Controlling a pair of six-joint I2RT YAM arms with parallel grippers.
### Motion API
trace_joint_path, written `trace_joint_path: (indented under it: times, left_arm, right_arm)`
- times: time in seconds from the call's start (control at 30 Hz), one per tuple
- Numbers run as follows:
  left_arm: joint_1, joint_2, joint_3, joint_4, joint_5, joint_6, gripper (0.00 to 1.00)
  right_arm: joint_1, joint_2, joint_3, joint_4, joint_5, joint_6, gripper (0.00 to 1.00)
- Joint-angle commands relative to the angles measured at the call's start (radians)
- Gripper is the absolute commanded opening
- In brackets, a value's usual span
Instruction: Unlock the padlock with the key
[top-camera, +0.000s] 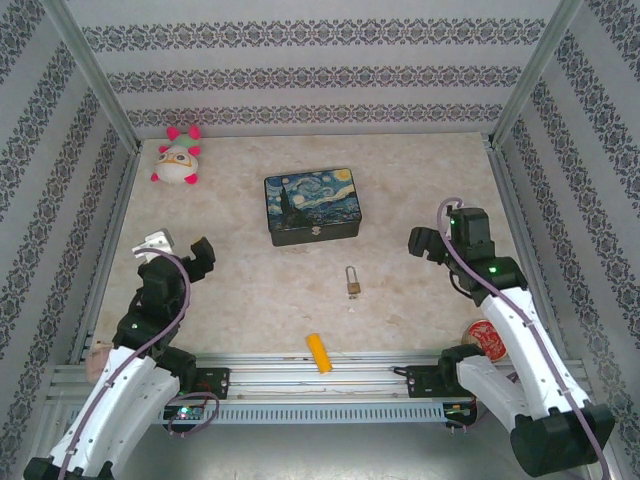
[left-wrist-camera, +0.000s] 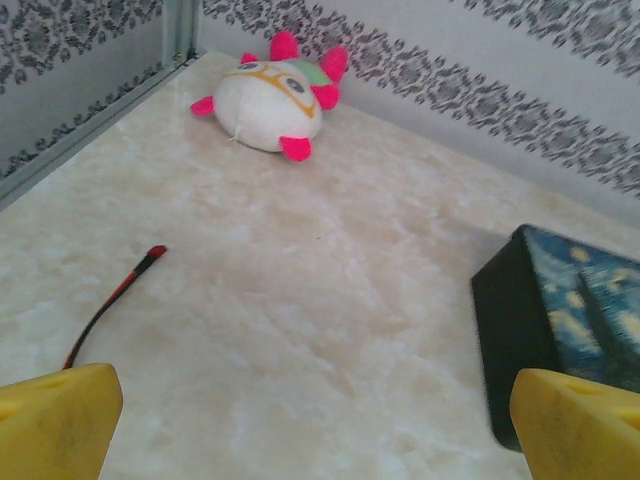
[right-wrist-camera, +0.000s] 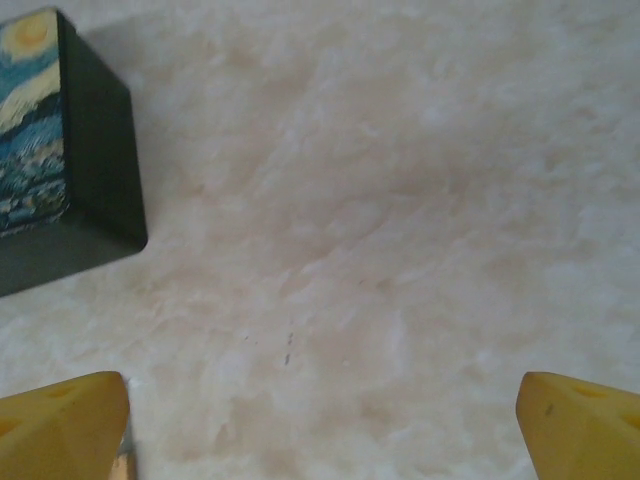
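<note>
Padlock (top-camera: 353, 281) lies on bare tabletop (top-camera: 250, 300) (painted box (top-camera: 311, 206) behind), well apart from left gripper (left-wrist-camera: 318, 425) and right gripper (right-wrist-camera: 320, 420), both spread wide.

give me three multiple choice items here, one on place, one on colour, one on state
1. Where does the padlock lie? A) between the painted box and the yellow block B) on top of that box C) behind that box
2. What colour are the plush toy's spikes? A) blue B) black C) pink
3. How is the left end effector? A) shut on the padlock B) open and empty C) shut on the block
Answers: 1 A, the top view shows it there; 2 C, its spikes are pink; 3 B, fingers wide apart, nothing between.
</note>
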Motion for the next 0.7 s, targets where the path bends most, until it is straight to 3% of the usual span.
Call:
trace_joint_path:
  times: [0.0, 0.37, 0.67]
  left_arm:
    - [0.012, 0.005, -0.032, 0.079, -0.060, 0.072, 0.99]
    - [0.018, 0.038, -0.151, 0.372, -0.107, 0.252, 0.99]
    - [0.094, 0.236, -0.230, 0.724, -0.027, 0.365, 0.99]
  right_arm:
    - [-0.018, -0.062, -0.040, 0.092, 0.099, -0.030, 0.98]
    - [-0.040, -0.274, -0.211, 0.315, 0.276, -0.035, 0.98]
    - [-0.040, -0.266, -0.443, 0.721, 0.240, -0.191, 0.98]
